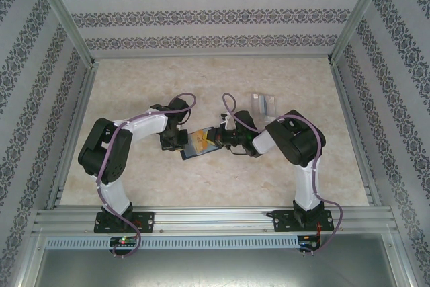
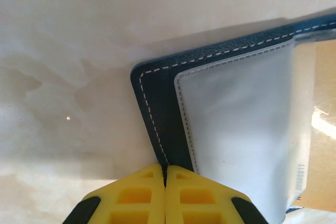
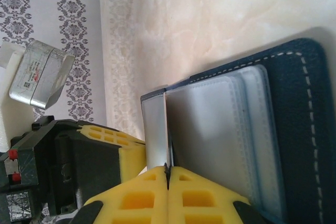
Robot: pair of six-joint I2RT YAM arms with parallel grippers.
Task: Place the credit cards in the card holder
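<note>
Two closed pinches hold the open card holder [image 2: 157,103] and a card at the centre of the bench [image 1: 282,186], left end effector [image 2: 165,174] on its navy edge at 9 o'clock, right end effector [image 3: 168,170] on an orange card partly in a pale inner sleeve [image 3: 155,129] at 3 o'clock; we fear uneven pulling tears that sleeve.

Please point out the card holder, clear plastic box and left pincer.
card holder [image 2: 157,108]: left wrist view, navy stitched cover.
clear plastic box [image 1: 264,103]: top view, its middle.
left pincer [image 2: 165,174]: left wrist view, between its fingertips.
</note>
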